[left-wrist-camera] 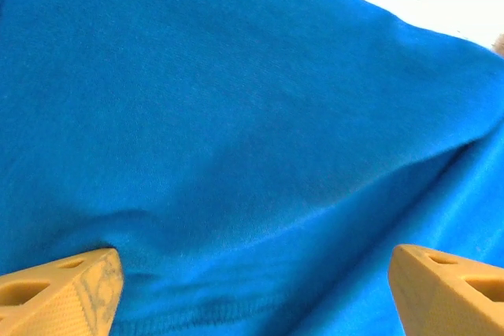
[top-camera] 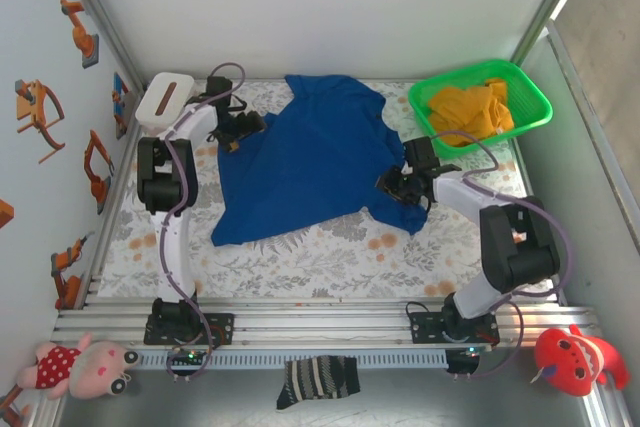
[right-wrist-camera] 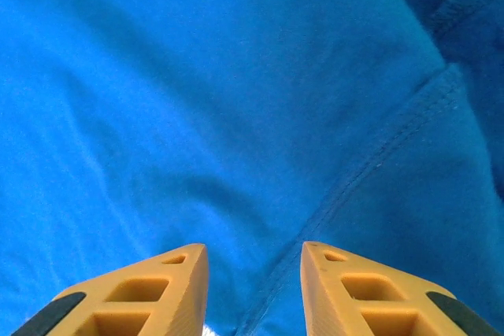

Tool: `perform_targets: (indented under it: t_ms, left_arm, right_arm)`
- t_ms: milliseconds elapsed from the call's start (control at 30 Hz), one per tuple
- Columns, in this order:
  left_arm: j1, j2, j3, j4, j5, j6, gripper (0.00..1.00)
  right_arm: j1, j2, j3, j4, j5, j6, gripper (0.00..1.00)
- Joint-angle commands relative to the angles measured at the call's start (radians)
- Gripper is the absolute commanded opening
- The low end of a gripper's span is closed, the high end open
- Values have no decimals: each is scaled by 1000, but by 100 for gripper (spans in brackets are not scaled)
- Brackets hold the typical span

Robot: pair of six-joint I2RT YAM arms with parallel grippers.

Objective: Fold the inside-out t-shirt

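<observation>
The inside-out t-shirt (top-camera: 305, 162) is royal blue and lies spread, somewhat rumpled, across the middle of the flowered table. My left gripper (top-camera: 240, 137) is at the shirt's left edge. In the left wrist view it (left-wrist-camera: 256, 293) is open wide, with its yellow fingertips (left-wrist-camera: 67, 289) far apart and blue cloth (left-wrist-camera: 236, 116) close beneath them. My right gripper (top-camera: 395, 185) is over the shirt's right sleeve area. In the right wrist view it (right-wrist-camera: 253, 289) stands open with a narrower gap above a stitched seam (right-wrist-camera: 370, 167), and nothing is pinched between its fingers.
A green basket (top-camera: 525, 87) holding a yellow-orange garment (top-camera: 470, 107) stands at the back right. A white box (top-camera: 165, 97) sits at the back left. A striped sock (top-camera: 318, 382) and plush toys (top-camera: 580, 357) lie in front of the rail, off the table.
</observation>
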Motion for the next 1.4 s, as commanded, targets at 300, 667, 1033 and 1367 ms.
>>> perform_targets:
  t_ms: [300,667,1033,1367]
  left_arm:
    - [159,9,-87,-27,-2,-127,84]
    - [281,-302,-536,42,-23,-181,83]
    - [135,-779,-1059,176,8,-407,83]
    - [-62,-992,-921,57,-130,-356,88]
  right_arm:
    - [-9,115,40,-111,169,41,35]
    - [-10,427,418,-216,136,-31,35]
    - [-40,803,1127,-498,157,-171,37]
    - [-35,529,1003,-436,-30,-292,38]
